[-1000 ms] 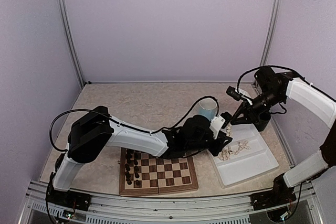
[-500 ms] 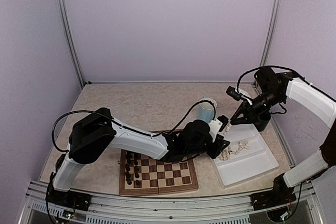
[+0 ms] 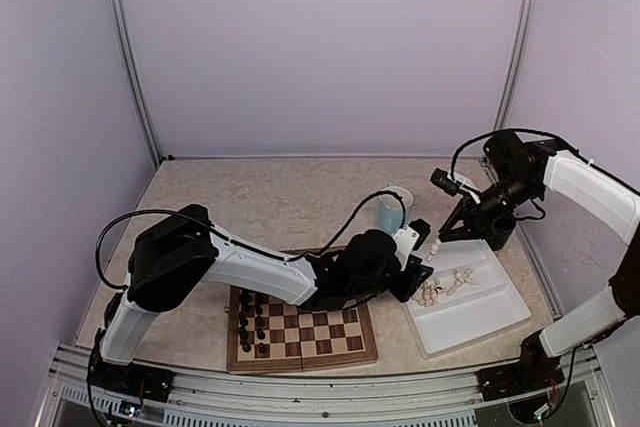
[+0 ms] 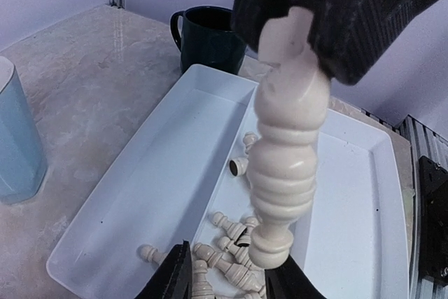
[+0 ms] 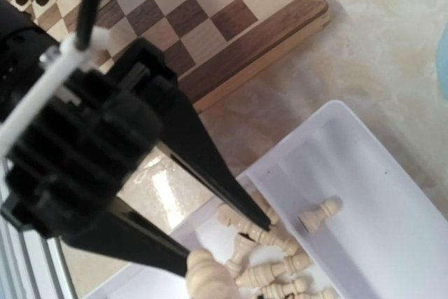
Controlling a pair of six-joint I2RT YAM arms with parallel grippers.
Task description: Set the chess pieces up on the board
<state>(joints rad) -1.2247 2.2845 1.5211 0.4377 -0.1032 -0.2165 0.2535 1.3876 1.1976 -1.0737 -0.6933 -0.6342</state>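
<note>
The right gripper [image 3: 437,243], pinched shut on the base of a cream-white chess piece [image 4: 287,145], holds it over the left end of the white tray [image 4: 140,173]. The piece hangs close to upright, long axis running base up and head down. Its head sits level with the tips of the left gripper [image 4: 227,281], close against one of them. The left jaws stand partly open and clasp nothing. The left arm reaches in from the board side, so the piece lies just ahead of its jaws. Any handover, judged from here, turns on those jaws closing across the lower stem while the right gripper has the top.

More cream-white pieces [image 4: 224,257] lie on their sides in a loose heap at the tray's near-left end. The board [image 3: 325,329] lies to the left of the tray and nearer the arms' bases, with dark pieces [image 3: 250,319] ranked along its left columns and its right columns bare. The left arm is the nearer to those squares. A pale blue cup [image 3: 392,213] stands beyond the board, and a dark mug [image 4: 210,40] at the tray's far end.

No brand, label or lettering can be read anywhere.
</note>
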